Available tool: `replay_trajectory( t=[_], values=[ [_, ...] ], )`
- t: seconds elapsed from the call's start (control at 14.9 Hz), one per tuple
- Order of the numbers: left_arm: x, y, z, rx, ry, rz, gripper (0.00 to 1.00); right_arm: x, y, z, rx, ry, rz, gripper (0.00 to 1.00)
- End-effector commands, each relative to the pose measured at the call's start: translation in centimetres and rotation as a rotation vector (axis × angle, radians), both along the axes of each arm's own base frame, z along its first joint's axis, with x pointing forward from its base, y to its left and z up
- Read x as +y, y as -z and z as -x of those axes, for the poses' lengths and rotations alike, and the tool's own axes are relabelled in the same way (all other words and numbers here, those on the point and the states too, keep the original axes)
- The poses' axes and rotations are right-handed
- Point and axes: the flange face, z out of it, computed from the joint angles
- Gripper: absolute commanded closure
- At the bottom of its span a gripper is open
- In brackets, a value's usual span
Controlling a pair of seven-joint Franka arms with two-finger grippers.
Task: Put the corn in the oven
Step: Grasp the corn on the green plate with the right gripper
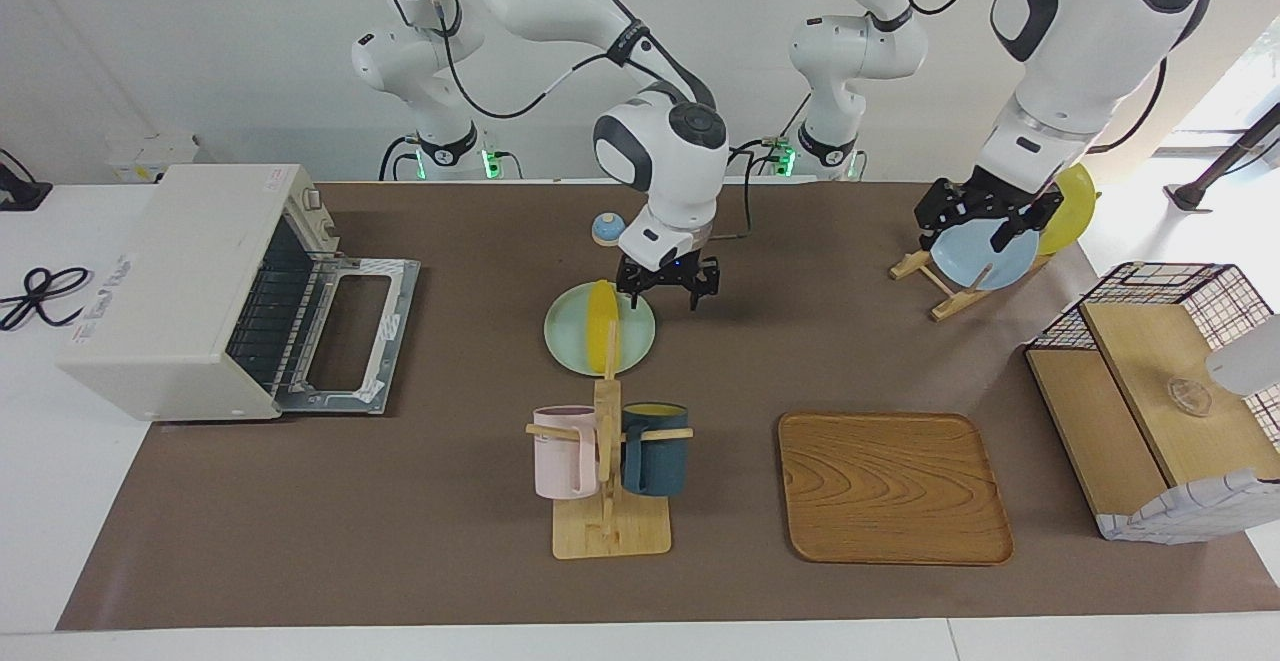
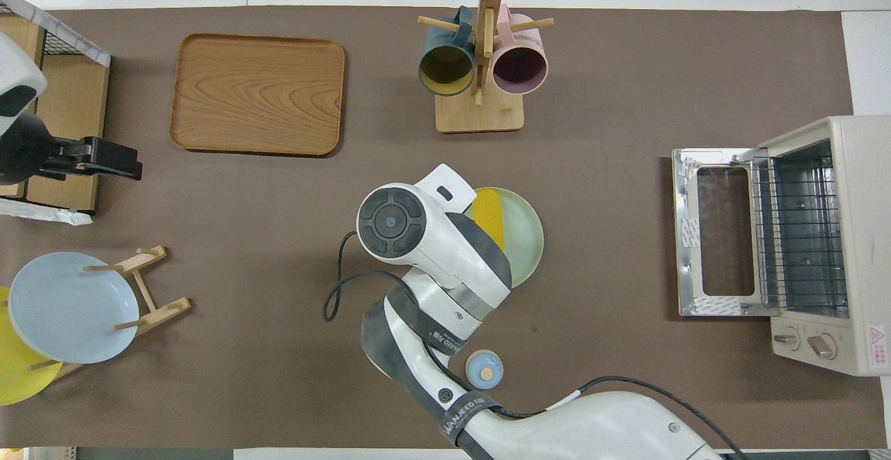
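The yellow corn (image 1: 602, 326) lies on a pale green plate (image 1: 570, 336) mid-table. My right gripper (image 1: 665, 299) hangs open and empty just above the plate's edge, on the side of the corn toward the left arm's end. From overhead its own hand hides it, and part of the corn (image 2: 489, 213) and the plate (image 2: 525, 237) still show. The off-white oven (image 1: 180, 281) stands at the right arm's end with its door (image 1: 350, 331) folded down and the wire rack showing. My left gripper (image 1: 975, 236) is raised and open near the plate rack and holds nothing.
A mug rack (image 1: 608, 531) with a pink and a dark teal mug stands farther from the robots than the plate. Beside it lies a wooden tray (image 1: 893, 486). A blue plate (image 1: 1000, 261) and a yellow one lean in a rack. A wire-and-wood basket box (image 1: 1150, 401) and a small blue knob (image 1: 606, 228) are there too.
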Motion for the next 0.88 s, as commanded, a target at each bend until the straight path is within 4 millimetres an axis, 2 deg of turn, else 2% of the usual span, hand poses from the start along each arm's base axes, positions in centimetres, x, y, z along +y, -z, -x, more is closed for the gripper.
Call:
replay_trajectory(
  t=[0.0,0.07,0.13,0.27,0.47,0.61,0.74,0.81],
  values=[
    [0.3,-0.3,1.5,0.034,0.017,-0.021,0.00,-1.7,0.9,0.4,-0.015,-0.002,0.000,0.00],
    [0.1,-0.2,1.7,0.044,0.022,-0.023,0.00,-1.8,1.4,0.7,-0.016,-0.008,-0.004,0.11],
    [0.0,-0.2,1.8,0.043,0.022,-0.022,0.00,-2.0,1.9,0.9,-0.030,-0.010,-0.021,0.29],
    [-0.4,-0.2,1.8,0.042,0.018,-0.022,0.00,-2.3,2.4,1.2,-0.026,-0.012,-0.020,0.49],
    [-1.1,-0.3,1.9,0.041,0.029,-0.023,0.00,-2.3,2.4,1.4,-0.025,-0.012,-0.020,0.62],
    [-1.6,-0.5,2.0,0.037,0.040,-0.023,0.00,-2.3,2.6,1.7,-0.019,-0.009,-0.015,1.00],
    [-2.9,-0.6,1.8,0.017,0.027,-0.021,0.00,-2.2,2.2,1.6,-0.018,-0.009,-0.013,1.00],
    [-3.7,-0.8,1.6,-0.005,0.024,-0.016,0.00,-2.0,1.2,1.1,-0.017,-0.006,-0.004,1.00]
  ],
)
